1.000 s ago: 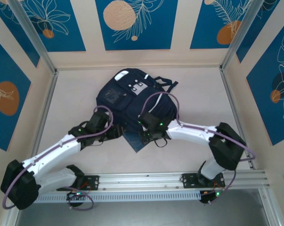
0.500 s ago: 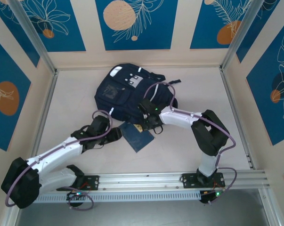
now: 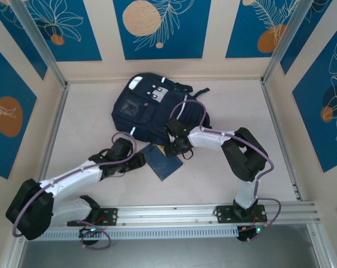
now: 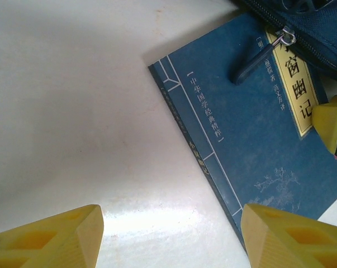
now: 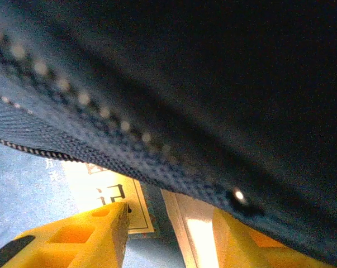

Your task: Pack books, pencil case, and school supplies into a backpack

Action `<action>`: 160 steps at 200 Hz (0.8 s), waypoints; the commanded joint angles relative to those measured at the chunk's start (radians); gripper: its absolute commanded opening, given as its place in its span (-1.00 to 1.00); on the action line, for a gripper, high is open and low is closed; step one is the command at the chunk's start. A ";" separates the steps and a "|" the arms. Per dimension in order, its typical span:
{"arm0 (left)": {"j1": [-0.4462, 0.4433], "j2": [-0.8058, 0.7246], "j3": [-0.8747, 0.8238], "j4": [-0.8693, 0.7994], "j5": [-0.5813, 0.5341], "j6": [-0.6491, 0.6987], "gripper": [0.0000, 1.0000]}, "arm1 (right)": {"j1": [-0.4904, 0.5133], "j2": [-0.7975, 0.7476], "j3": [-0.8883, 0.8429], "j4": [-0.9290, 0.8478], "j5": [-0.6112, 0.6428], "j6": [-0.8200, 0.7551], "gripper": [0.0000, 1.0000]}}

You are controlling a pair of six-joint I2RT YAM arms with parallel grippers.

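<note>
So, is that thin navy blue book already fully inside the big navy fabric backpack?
No, the thin navy blue book lies mostly on the pale table, one end under the backpack.

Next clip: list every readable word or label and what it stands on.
"中华国学经典精粹": white print on the thin navy blue book.
"窗幽记": its yellow label, top covered by the navy blue fabric backpack.
Smaller print beside the label and on the spine: too small to read.

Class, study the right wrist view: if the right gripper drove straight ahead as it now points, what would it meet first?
Probably the backpack, its zippered edge just ahead of the right gripper; the book lies below.
</note>
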 commanded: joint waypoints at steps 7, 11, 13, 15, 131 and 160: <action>0.003 -0.002 -0.009 -0.009 0.003 -0.017 0.32 | 0.055 0.016 -0.042 -0.020 -0.116 -0.054 -0.20; 0.002 -0.005 -0.011 -0.014 -0.001 -0.016 0.32 | 0.064 0.011 -0.049 -0.017 -0.123 -0.056 -0.21; 0.002 -0.008 -0.010 -0.018 -0.004 -0.016 0.32 | 0.069 0.009 -0.052 -0.016 -0.126 -0.056 -0.22; 0.003 -0.009 -0.011 -0.022 -0.006 -0.017 0.32 | 0.073 0.006 -0.055 -0.015 -0.127 -0.056 -0.23; 0.006 -0.083 -0.030 -0.136 -0.049 0.015 0.41 | 0.153 -0.175 -0.203 -0.012 -0.233 0.032 -0.36; 0.006 -0.075 -0.058 -0.067 0.042 0.028 0.37 | 0.036 -0.207 -0.228 0.090 -0.429 0.114 -0.24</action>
